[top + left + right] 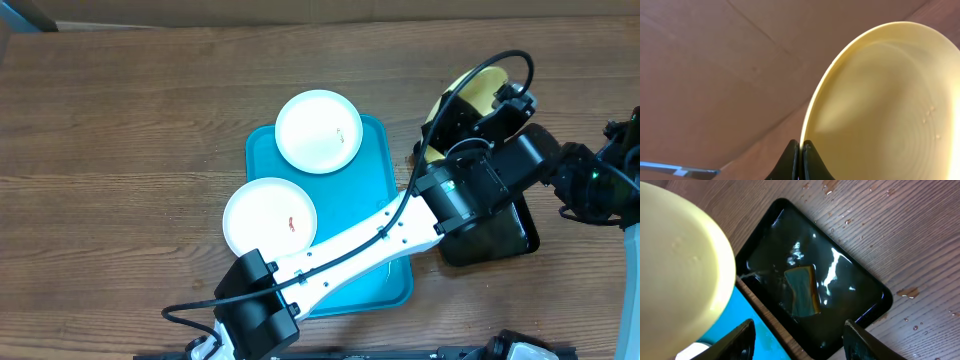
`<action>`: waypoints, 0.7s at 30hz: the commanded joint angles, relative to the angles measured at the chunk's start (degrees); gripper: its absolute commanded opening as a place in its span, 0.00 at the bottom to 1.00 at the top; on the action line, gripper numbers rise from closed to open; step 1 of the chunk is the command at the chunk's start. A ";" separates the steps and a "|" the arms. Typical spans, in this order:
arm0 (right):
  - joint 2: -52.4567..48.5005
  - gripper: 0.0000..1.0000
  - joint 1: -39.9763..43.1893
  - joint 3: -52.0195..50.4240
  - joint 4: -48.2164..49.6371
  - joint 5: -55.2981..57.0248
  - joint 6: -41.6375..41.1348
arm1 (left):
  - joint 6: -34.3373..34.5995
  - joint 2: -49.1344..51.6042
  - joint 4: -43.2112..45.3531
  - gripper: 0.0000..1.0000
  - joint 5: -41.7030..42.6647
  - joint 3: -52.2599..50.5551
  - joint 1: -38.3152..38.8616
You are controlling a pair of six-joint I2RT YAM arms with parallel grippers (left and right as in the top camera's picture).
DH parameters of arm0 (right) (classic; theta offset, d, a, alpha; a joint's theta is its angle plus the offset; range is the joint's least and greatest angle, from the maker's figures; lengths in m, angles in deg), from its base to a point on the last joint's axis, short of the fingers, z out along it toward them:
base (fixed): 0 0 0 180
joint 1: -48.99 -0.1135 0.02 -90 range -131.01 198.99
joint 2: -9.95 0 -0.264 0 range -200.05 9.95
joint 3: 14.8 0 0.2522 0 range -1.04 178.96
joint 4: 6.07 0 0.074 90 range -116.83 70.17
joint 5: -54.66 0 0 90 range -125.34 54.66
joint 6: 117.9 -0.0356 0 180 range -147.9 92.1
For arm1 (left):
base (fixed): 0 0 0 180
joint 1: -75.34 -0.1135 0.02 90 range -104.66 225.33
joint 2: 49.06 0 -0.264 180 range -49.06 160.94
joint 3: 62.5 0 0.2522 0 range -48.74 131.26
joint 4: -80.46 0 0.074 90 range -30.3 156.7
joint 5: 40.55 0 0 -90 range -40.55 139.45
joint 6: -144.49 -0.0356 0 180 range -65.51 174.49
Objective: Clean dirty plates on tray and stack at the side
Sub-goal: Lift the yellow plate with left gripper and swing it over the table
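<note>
The turquoise tray (385, 195) holds two white plates. One (318, 131) sits at its far end. The other (270, 218), with a red smear, overlaps its left rim. My left gripper (801, 150) is shut on the rim of the pale yellow plate (885, 110) and holds it tilted on edge in the air; overhead, the gripper (452, 118) and the plate (482, 90) are above the black tray's far end. My right gripper (800, 340) is open and empty, above the black tray's near edge; overhead it (540, 160) is right of the plate.
A glossy black tray (860, 310) holds water and a sponge (802, 291). It stands just right of the turquoise tray (757, 340). Water drops lie on the wooden table (920, 240) beside it. The left arm (350, 245) crosses over the turquoise tray.
</note>
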 commanded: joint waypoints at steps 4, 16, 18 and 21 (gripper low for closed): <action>0.87 0.58 0.37 0.70 -0.26 -0.52 0.98 | -4.04 1.25 0.20 0.04 -2.95 0.98 0.70; 0.87 0.58 0.37 0.70 -0.33 -0.55 0.98 | -7.17 1.42 0.70 0.04 -3.06 1.03 1.90; 0.87 0.58 0.37 0.70 -0.48 -0.52 1.01 | -4.70 1.25 1.86 0.04 -6.84 1.05 2.25; 0.87 0.58 0.37 0.70 -0.33 -0.63 0.98 | -2.67 1.25 -0.66 0.04 -1.25 1.07 0.98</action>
